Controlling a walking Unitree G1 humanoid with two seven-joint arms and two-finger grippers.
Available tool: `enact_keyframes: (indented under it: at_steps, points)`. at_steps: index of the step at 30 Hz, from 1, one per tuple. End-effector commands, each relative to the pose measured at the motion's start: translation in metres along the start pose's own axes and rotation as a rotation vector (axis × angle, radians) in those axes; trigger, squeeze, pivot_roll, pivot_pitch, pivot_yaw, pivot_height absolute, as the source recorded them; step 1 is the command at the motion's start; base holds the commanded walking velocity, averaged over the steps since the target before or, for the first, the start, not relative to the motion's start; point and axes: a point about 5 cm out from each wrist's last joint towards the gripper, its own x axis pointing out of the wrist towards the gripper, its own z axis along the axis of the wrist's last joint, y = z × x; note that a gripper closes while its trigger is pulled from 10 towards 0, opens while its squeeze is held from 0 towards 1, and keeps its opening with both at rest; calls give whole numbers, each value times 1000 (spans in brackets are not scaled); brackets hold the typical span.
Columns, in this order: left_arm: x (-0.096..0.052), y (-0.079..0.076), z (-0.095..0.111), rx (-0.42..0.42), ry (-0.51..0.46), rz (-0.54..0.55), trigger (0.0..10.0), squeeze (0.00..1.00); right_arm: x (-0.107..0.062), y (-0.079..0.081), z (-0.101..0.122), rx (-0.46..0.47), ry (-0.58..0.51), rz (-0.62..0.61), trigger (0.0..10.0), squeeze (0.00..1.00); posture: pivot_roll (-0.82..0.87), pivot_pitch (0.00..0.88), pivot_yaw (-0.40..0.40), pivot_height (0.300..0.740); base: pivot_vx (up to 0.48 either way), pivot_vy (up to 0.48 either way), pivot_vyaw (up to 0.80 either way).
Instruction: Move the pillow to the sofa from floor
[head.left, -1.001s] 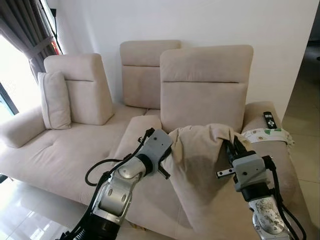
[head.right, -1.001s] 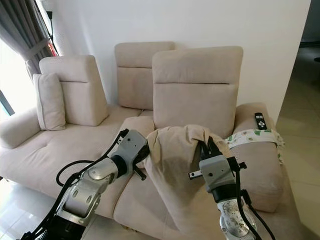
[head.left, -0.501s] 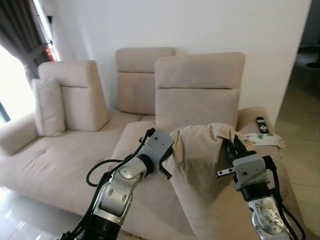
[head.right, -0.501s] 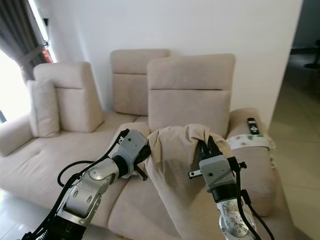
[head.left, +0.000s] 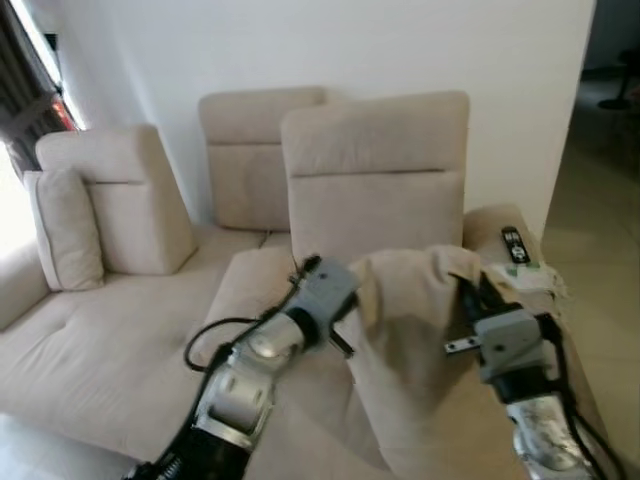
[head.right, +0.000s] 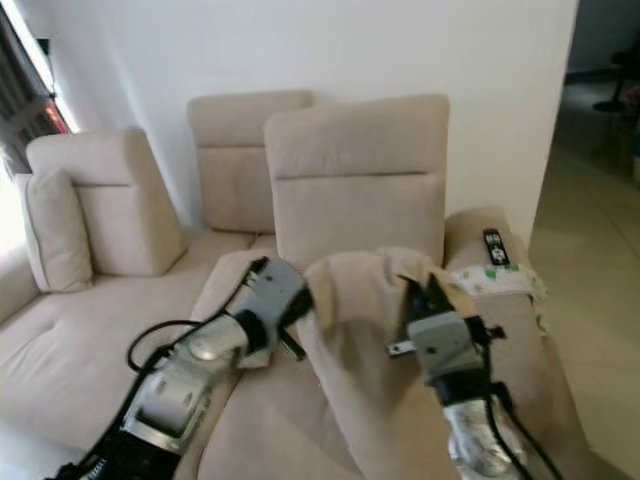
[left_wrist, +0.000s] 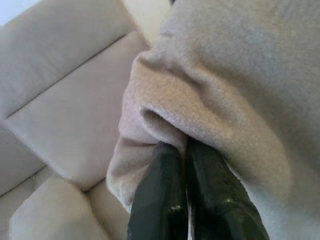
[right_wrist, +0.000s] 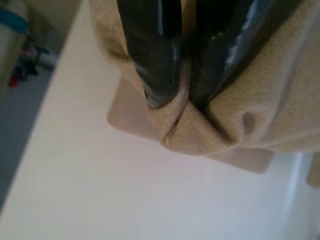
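Beige fabric is hanging in mid-air in front of the robot: the soft, tan, plush-covered pillow (head.left: 415, 340) is being held up between the two arms, above the right-hand seat of the cream upholstered sofa (head.left: 110, 340) and clear of the floor. Its top edge is bunching into folds and the rest is drooping down toward the seat cushion.

On the robot's left, the left hand (left_wrist: 186, 150) is pinching an upper corner of the pillow; in the wrist view its two black fingers (left_wrist: 162, 195) are lying pressed close together with a fold of the plush cloth caught at their tips. On the other side, the right hand (right_wrist: 175, 102) is clenching the opposite upper corner, its black fingers (right_wrist: 150, 55) squeezing a puckered knot of the tan fabric between them. Both silver arms are reaching forward at about the same height.

Behind the pillow, the tall sofa backrest (head.left: 375, 175) is standing upright against the white wall. Farther to the robot's left, a second, cream rectangular cushion (head.left: 62, 228) is leaning upright against another backrest. On the sofa's right armrest, a white cloth with a green pattern (head.right: 490, 280) is draping over the top, and a slim black remote control (head.left: 513, 244) is lying just behind it.
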Motion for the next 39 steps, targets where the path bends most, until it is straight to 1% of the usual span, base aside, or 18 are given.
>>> enact_keyframes:
  at_steps: [1,7,12,13,15,16,18,19,22,23,24,25,26,28,30,33,34,39]
  points:
    - [1,-5,16,9,-91,-53,10000,0,4,22,17,44,-93,97,10000,0,-52,0,137,740,292,0,0]
    - [0,-4,15,12,-87,-47,10000,0,4,24,16,47,-83,106,10000,0,-49,0,136,740,284,0,0]
    - [0,-3,15,13,-84,-34,10000,0,4,25,13,51,-70,114,10000,0,-46,0,135,740,0,0,0]
    - [0,-2,15,13,-85,-21,10000,0,4,26,10,59,-46,126,10000,0,-48,0,136,740,0,0,0]
    - [3,3,17,26,-90,15,10000,0,6,28,-2,86,46,132,10000,0,-48,0,136,740,0,0,0]
    - [3,3,17,26,-90,15,10000,0,6,28,-2,86,46,132,10000,0,-48,0,136,740,0,0,0]
    - [9,9,27,57,-125,62,10000,0,10,25,-10,111,109,99,10000,0,-49,0,139,740,0,0,0]
    - [9,9,27,57,-125,62,10000,0,10,25,-10,111,109,99,10000,0,-49,0,139,740,0,0,0]
    - [15,14,45,121,-185,103,10000,0,16,16,-13,141,136,43,10000,0,-54,0,145,740,0,0,0]
    - [15,14,45,121,-185,103,10000,0,16,16,-13,141,136,43,10000,0,-54,0,145,740,0,0,0]
    - [20,11,52,179,-199,90,10000,0,17,13,-19,147,179,35,10000,0,-61,0,150,740,0,0,0]
    - [20,11,52,179,-199,90,10000,0,17,13,-19,147,179,35,10000,0,-61,0,150,740,0,0,0]
    - [23,8,53,213,-192,68,10000,0,15,15,-27,144,227,53,10000,0,-61,0,150,740,0,0,0]
    - [24,8,52,218,-189,64,10000,0,14,15,-28,142,237,57,10000,0,-64,0,152,740,0,0,0]
    - [26,0,47,240,-149,-5,10000,0,9,18,-34,149,282,68,10000,0,-72,0,158,740,0,0,0]
    - [27,-5,44,252,-127,-39,10000,0,7,19,-36,153,297,70,10000,0,-75,0,161,740,0,0,0]
    - [28,-9,40,266,-107,-74,10000,0,6,19,-36,159,308,69,10000,0,-80,0,164,740,0,0,0]
    - [31,-12,37,279,-81,-116,10000,0,8,19,-34,173,318,64,10000,0,-84,0,167,740,0,0,0]
